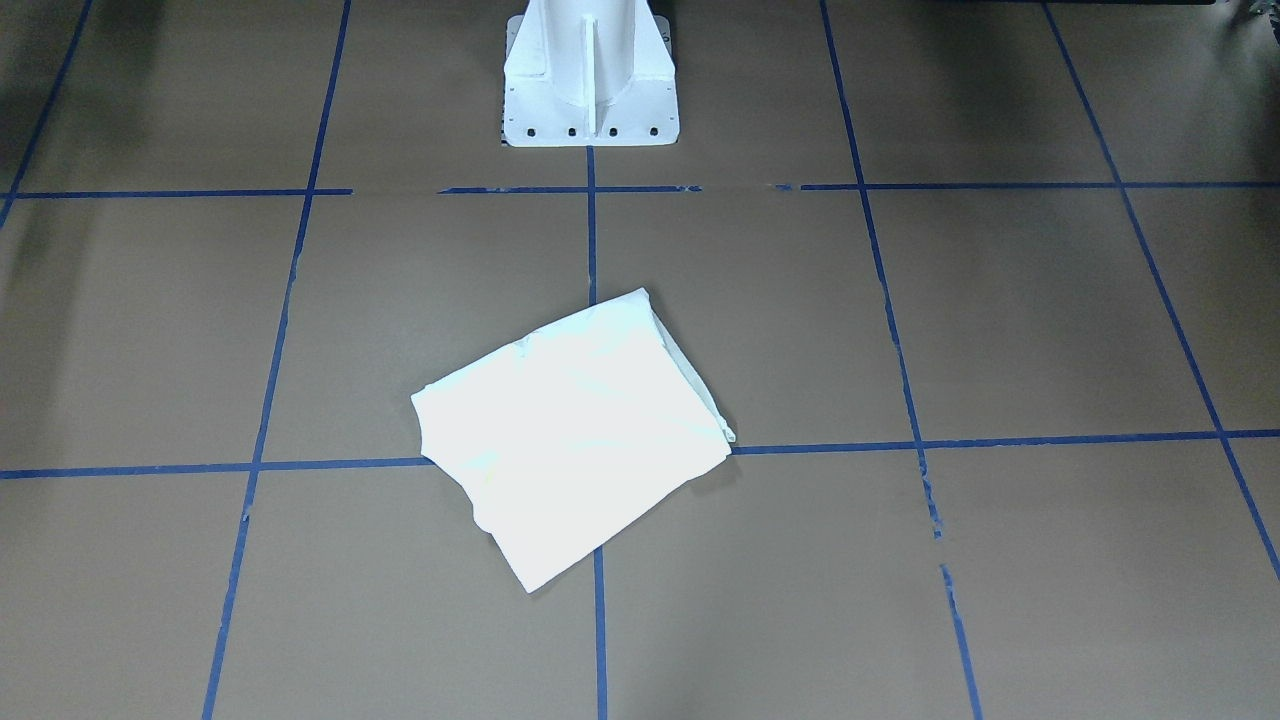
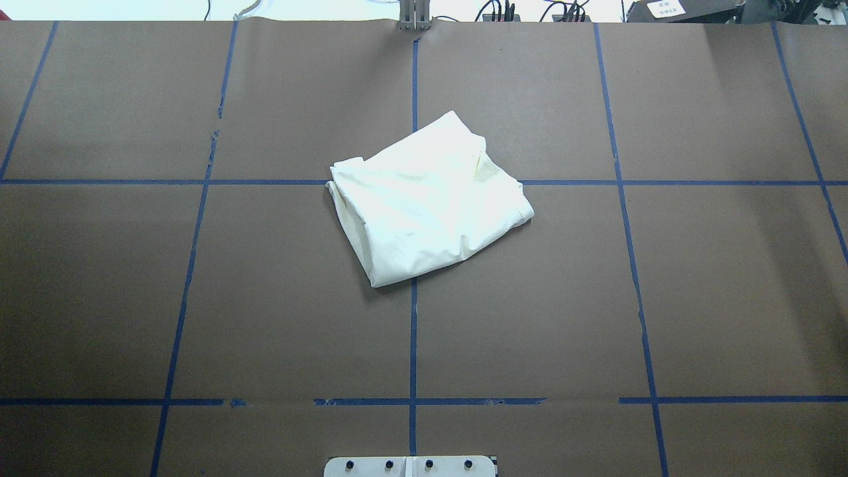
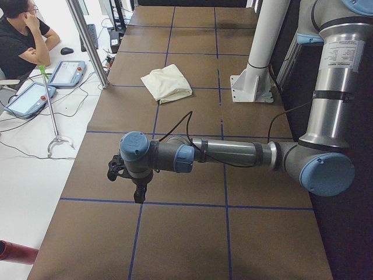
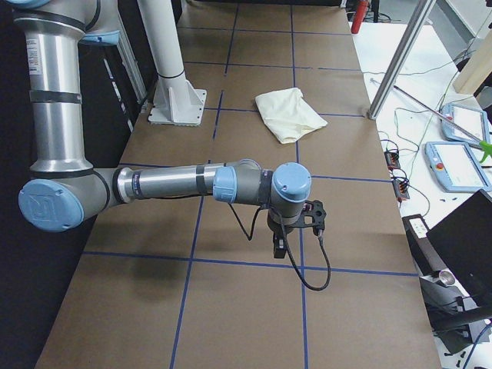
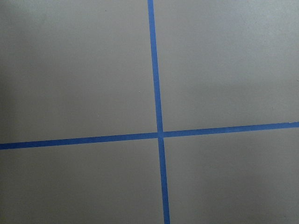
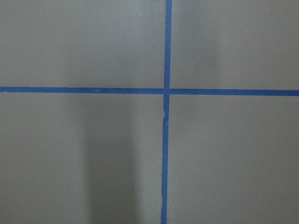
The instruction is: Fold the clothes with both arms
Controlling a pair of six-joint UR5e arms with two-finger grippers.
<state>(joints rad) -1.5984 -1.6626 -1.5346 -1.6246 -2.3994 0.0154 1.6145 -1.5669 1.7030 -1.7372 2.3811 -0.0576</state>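
Observation:
The clothes (image 1: 575, 430) are one cream shirt folded into a tilted, plain rectangle in the middle of the brown table (image 2: 132, 285); no print shows. It also appears in both side views (image 3: 168, 83) (image 4: 290, 113). Both arms are held far from it, out toward the table's two ends. My left gripper (image 3: 139, 195) hangs pointing down above a blue tape crossing, and I cannot tell whether it is open or shut. My right gripper (image 4: 280, 247) hangs the same way at the other end, and I cannot tell its state either. Both wrist views hold only bare table and tape.
The white pedestal base (image 1: 590, 80) stands at the robot's edge behind the shirt. A seated person (image 3: 20, 35) and teach pendants (image 3: 67, 73) are beside the table's far edge, along with an aluminium post (image 3: 87, 41) and loose cables.

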